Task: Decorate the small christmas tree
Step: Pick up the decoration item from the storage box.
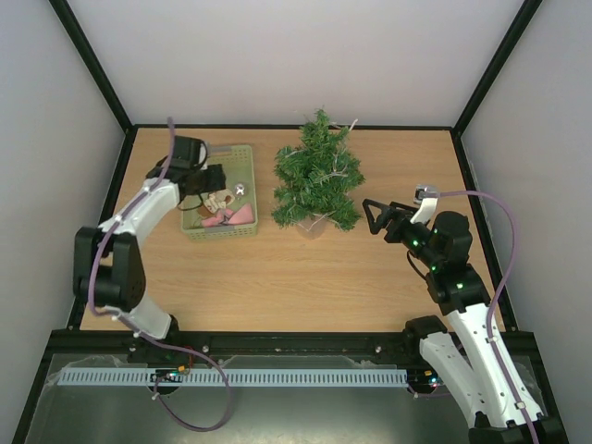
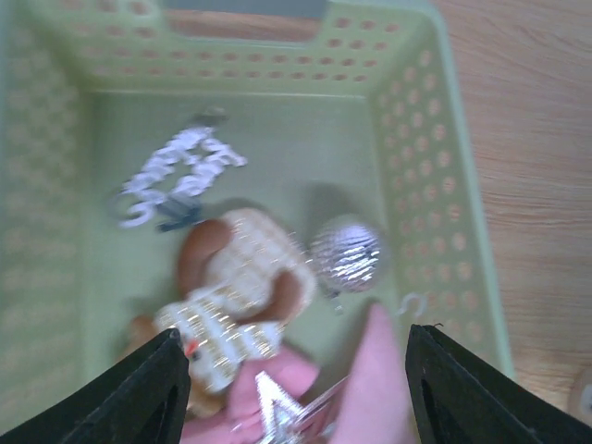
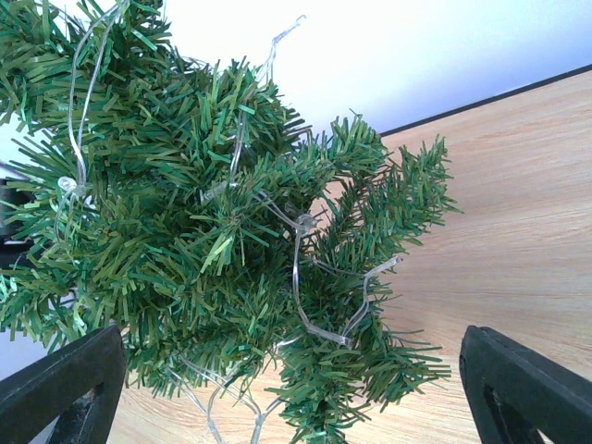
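The small christmas tree (image 1: 317, 176) stands at the back middle of the table, bushy and dark green, with a clear light string (image 3: 301, 277) wound through its branches (image 3: 185, 240). Left of it sits a pale green basket (image 1: 246, 159) holding ornaments. My left gripper (image 1: 215, 181) hangs above the basket (image 2: 407, 139), open (image 2: 296, 393), over a brown and white glitter ornament (image 2: 231, 296), a silver ball (image 2: 345, 254), a pink piece (image 2: 379, 379) and a silver star (image 2: 276, 407). My right gripper (image 1: 375, 218) is open just right of the tree, its fingers (image 3: 65, 388) wide in front of the lower branches without touching them.
A white snowflake ornament (image 2: 180, 171) lies at the far end of the basket. A small wire hook (image 2: 412, 303) lies by the basket's right wall. White walls with black frame bars (image 1: 97, 74) close in the wooden table (image 1: 296, 277).
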### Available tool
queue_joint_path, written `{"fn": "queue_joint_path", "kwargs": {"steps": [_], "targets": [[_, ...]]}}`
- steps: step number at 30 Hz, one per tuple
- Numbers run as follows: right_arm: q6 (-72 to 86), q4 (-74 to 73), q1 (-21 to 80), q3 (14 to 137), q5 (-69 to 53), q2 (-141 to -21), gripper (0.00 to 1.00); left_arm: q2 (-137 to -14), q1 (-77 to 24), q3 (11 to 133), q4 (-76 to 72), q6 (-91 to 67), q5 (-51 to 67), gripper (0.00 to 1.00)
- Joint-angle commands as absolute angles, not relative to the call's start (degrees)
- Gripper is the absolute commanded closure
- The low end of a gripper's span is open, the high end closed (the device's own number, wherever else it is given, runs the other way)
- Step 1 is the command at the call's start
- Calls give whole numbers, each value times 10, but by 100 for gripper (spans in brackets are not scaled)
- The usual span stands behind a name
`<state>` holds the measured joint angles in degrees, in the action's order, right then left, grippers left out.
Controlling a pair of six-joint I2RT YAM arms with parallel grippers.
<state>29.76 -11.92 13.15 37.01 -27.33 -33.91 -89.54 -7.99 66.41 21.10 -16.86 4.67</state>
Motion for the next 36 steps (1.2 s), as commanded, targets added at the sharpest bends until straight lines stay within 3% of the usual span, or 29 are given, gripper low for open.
{"fn": "queue_joint_path", "kwargs": {"steps": [1,9,15,36], "targets": [[291,-114,135,380,-269,-338,3,-971,-116,721,207,-141,54,33],[283,-113,135,383,-293,-339,5,-1077,-136,763,174,-138,74,31],[287,-108,135,376,-292,-333,6,-1124,-139,784,169,-133,81,35],[280,-124,135,375,-283,-323,7,-1182,-145,818,180,-119,16,47]]}}
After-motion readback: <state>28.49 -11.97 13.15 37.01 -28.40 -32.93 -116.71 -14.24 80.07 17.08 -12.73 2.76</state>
